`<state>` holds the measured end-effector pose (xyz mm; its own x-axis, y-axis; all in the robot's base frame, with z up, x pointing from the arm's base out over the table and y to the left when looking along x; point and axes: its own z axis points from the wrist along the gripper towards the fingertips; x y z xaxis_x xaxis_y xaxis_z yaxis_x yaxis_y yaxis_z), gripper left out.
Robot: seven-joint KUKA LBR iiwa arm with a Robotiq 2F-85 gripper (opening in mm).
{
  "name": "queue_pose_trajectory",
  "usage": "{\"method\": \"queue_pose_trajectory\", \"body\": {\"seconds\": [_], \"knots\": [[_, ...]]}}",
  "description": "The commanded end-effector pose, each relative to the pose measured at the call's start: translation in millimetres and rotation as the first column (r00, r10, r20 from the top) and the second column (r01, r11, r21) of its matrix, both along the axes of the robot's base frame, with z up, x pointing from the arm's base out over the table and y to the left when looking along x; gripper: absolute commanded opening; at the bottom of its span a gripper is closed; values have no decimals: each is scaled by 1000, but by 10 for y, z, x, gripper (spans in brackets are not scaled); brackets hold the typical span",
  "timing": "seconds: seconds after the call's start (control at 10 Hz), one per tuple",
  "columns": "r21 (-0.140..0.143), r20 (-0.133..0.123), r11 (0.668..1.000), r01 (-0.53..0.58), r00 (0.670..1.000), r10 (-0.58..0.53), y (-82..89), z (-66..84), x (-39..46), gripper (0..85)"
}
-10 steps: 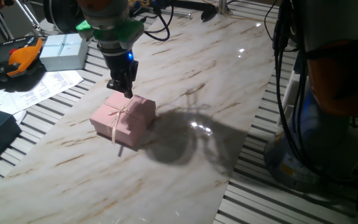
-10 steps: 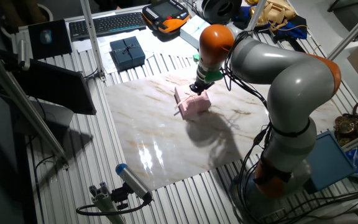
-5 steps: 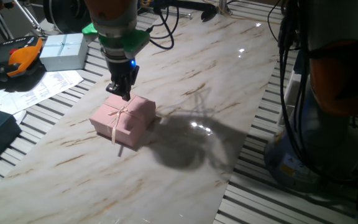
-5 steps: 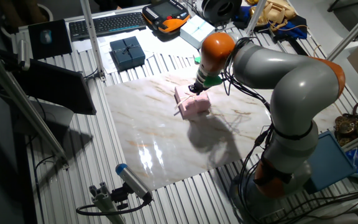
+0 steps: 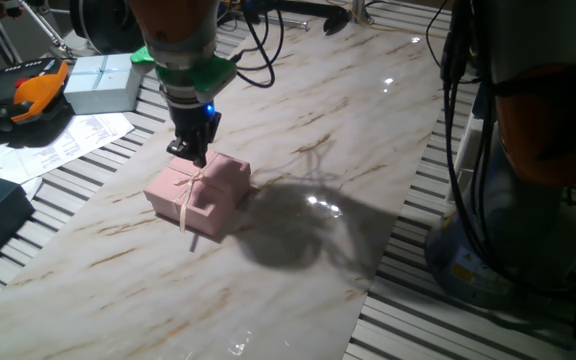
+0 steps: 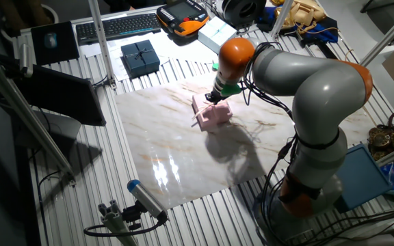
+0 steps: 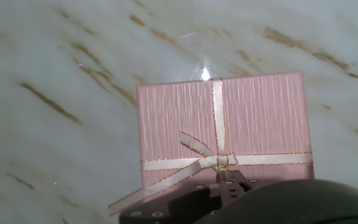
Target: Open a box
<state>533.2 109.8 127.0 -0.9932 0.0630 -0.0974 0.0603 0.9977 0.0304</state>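
1 pink box (image 5: 200, 192), lid on, left of centre on the marble tabletop (image 5: 368, 130); 1 cream ribbon bow (image 7: 213, 160) across the lid. 1 gripper (image 5: 192, 153) stands at the box's upper-left edge, seemingly just touching it; its fingers are pressed together. 1 pale blue-white ribboned box (image 5: 102, 81) upper left of the frame, well apart. 1 dark ribboned box (image 6: 140, 56) in the upper left of the other fixed view.

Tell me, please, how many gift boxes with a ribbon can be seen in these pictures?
3. A pink box lies on the marble table under the gripper; a pale blue-white box and a dark blue box sit on the slatted surface beyond. Others may be hidden.
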Motion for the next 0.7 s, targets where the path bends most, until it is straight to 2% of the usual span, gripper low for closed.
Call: {"method": "queue_pose_trajectory", "body": {"seconds": [0.0, 0.3, 0.6], "knots": [[5, -1, 1000, 5, 1000, -5, 2, -6, 6, 0], [11, 5, 999, 43, 999, -43, 17, -22, 18, 510], [-1, 9, 998, 58, 998, -58, 23, -67, 32, 510]]}}
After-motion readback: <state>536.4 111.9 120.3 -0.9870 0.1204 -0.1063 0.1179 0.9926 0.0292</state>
